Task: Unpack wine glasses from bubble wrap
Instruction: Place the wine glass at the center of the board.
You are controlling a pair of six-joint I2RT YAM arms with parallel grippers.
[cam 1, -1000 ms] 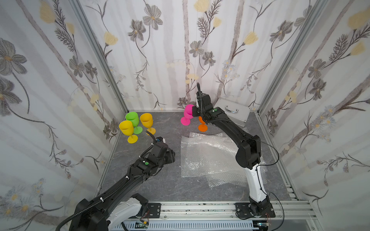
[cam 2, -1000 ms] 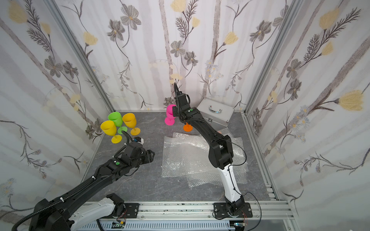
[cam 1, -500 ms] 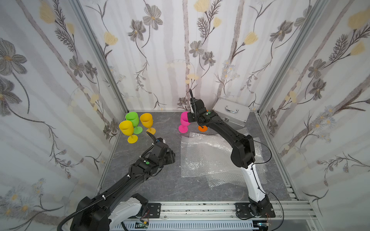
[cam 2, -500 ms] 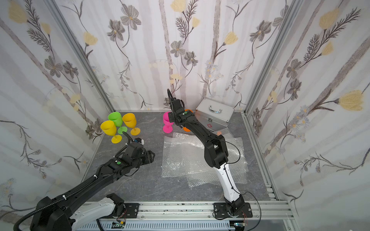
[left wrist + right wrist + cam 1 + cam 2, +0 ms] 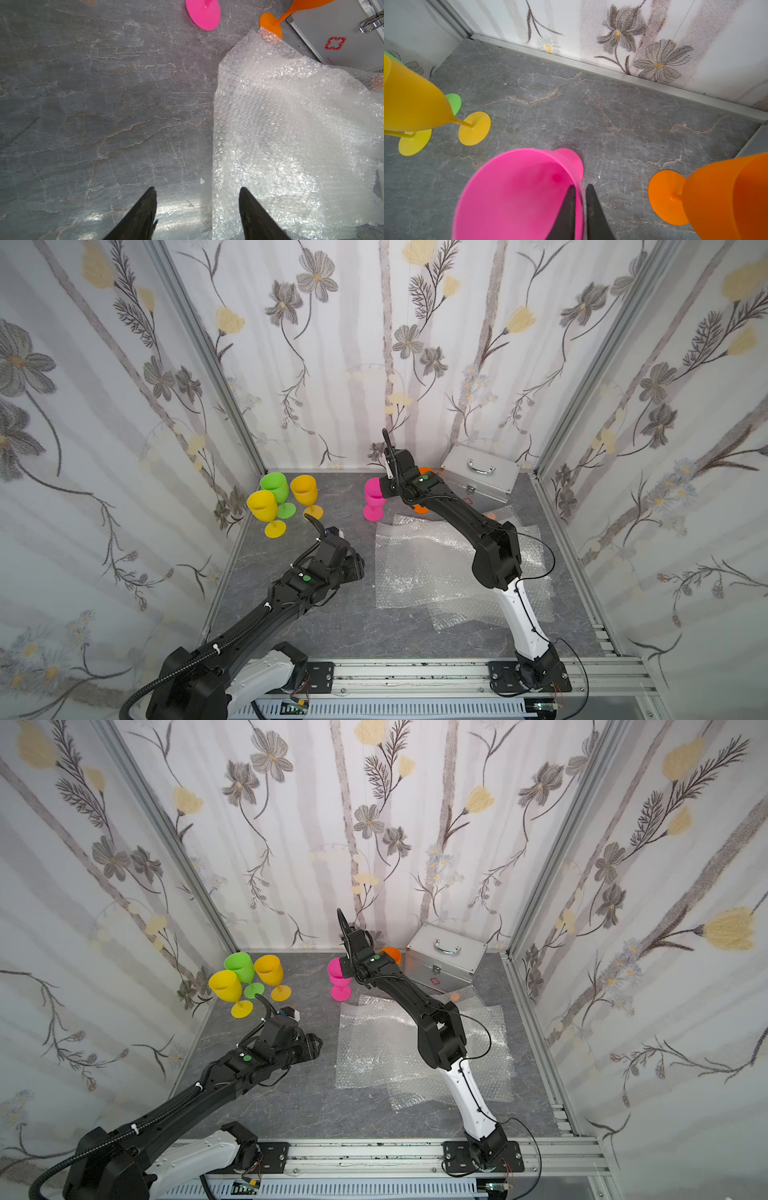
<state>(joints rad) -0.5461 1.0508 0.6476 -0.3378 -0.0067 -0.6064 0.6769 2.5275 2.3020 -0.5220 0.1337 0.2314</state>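
Grey marble-look floor (image 5: 324, 626) is lying between floral walls (image 5: 332, 364). Flat bubble wrap (image 5: 424, 564) is spreading over my right side, one corner covering the foot of the orange goblet (image 5: 270, 22); a metal case (image 5: 482, 481) is standing behind it. Green goblet (image 5: 274, 485), yellow goblet (image 5: 262, 506) and amber goblet (image 5: 303, 489) are standing far left. My right gripper (image 5: 580, 186) is straddling the rim of the upright pink goblet (image 5: 374, 497), jaws narrow; I cannot tell whether they are pinching. My left gripper (image 5: 196, 188) is hovering wide apart, empty, at the wrap's edge.

Three wine glasses (image 5: 303, 489) stand left of the bubble wrap (image 5: 424, 568), two behind it.
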